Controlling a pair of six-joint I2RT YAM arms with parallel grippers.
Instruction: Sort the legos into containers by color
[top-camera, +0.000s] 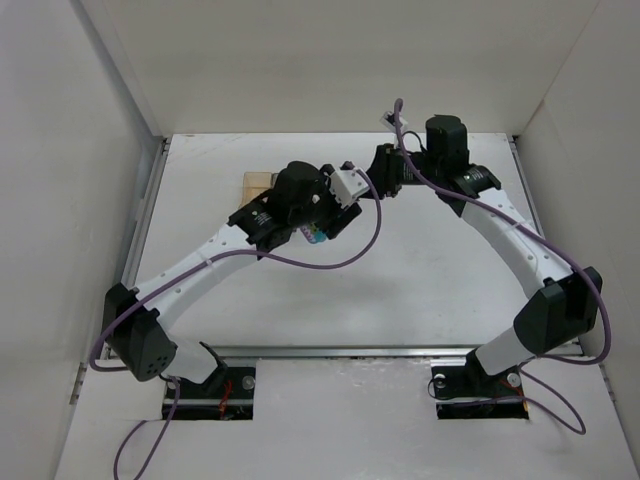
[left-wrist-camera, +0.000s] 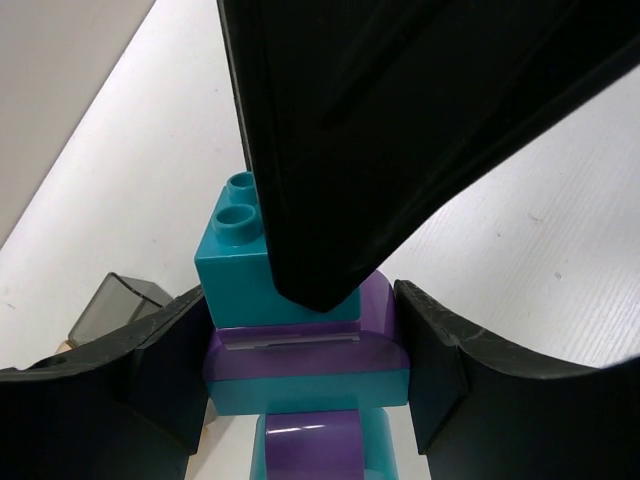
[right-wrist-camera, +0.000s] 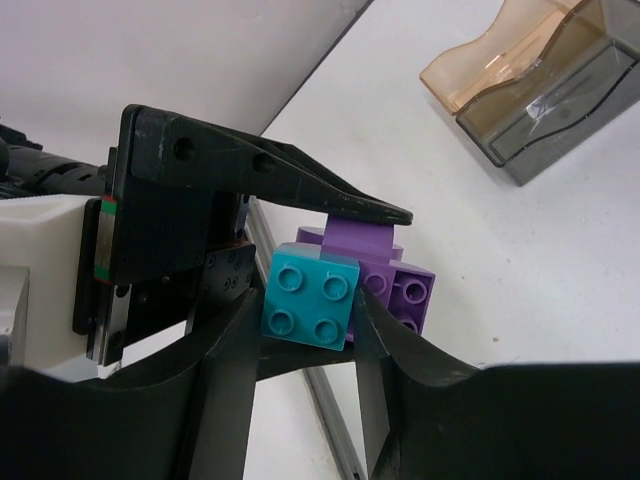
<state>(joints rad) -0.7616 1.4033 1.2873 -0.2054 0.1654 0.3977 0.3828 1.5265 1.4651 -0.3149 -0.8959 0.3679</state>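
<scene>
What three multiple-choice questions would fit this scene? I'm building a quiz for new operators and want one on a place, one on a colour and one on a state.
1. Where is the brick stack?
A in a bin
B between the left gripper and the right gripper
C loose on the table

2. What colour is the four-stud brick that the right gripper clamps?
A teal
B orange
C white

3. How is the left gripper?
A wide open
B shut on the brick stack
C out of view

Answers: B, both wrist views show fingers on either side of the stack. A, the right wrist view shows its teal studded face. B, its fingers press the stack's sides.
</scene>
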